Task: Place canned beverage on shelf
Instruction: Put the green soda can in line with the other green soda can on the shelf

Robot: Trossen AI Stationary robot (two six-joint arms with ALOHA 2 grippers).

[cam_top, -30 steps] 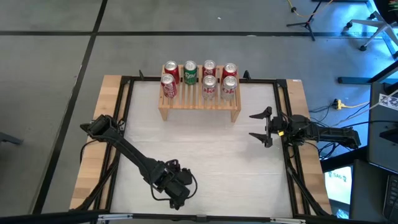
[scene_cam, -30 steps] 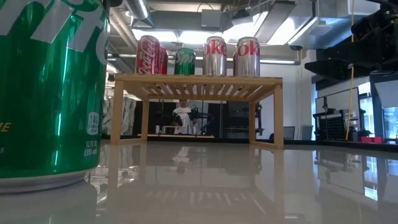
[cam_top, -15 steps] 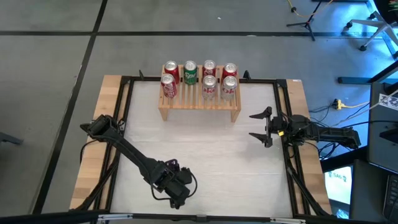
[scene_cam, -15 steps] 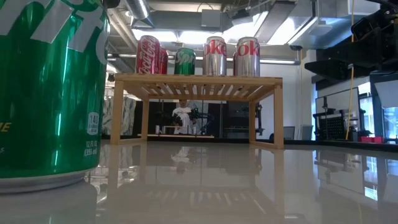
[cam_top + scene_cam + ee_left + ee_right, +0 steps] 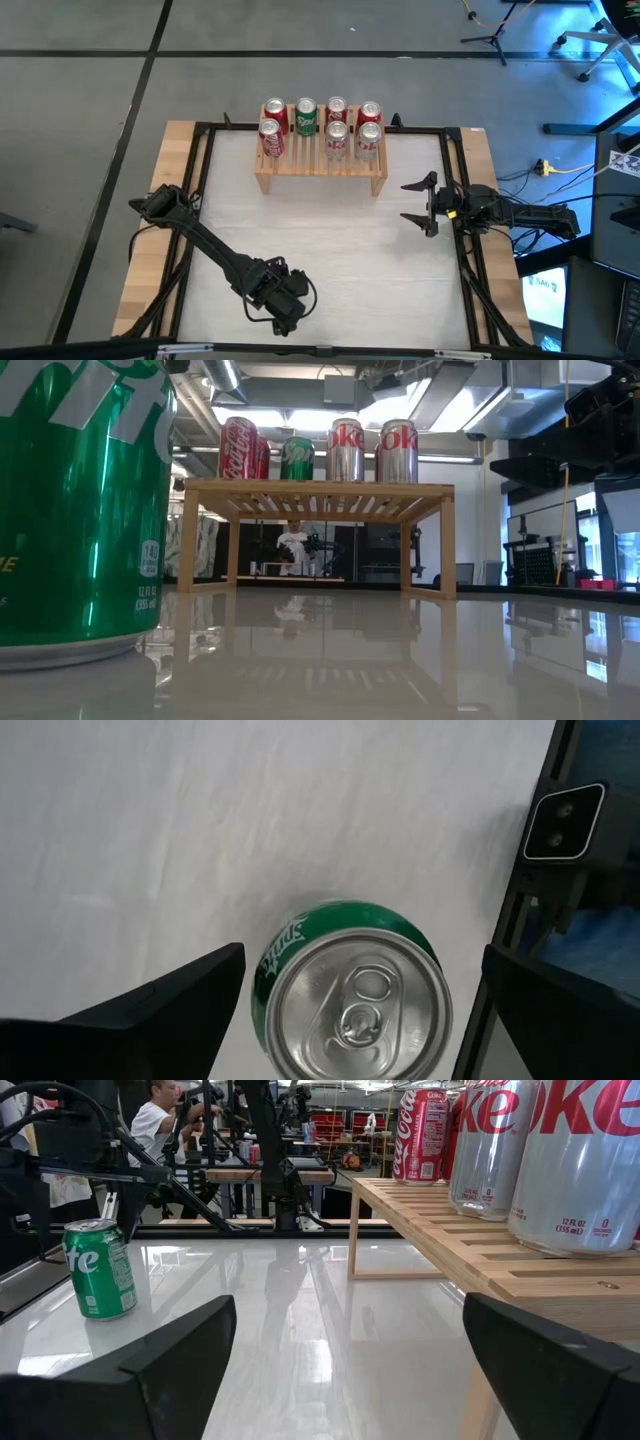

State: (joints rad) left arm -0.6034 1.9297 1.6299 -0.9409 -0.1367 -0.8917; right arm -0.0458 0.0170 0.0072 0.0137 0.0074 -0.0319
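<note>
At table's near edge, left tool (image 5: 283,312) wide open over green can (image 5: 350,988), hiding it from overhead; right tool (image 5: 418,205) open, empty

We see bright ceiling lights above the shelf (image 5: 318,488) glaring off the glossy table (image 5: 400,660); the nearest green can (image 5: 80,510) looms blurred.

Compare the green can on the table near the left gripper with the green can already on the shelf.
Place: the table can stands on the white tabletop at the near edge; the shelf can stands on the slatted shelf, in its back row.
Company: the table can stands alone; the shelf can has a red can and silver cans beside it.
Gripper: the open left gripper hovers over the table can; nothing is at the shelf can.
Both are green and upright.
</note>
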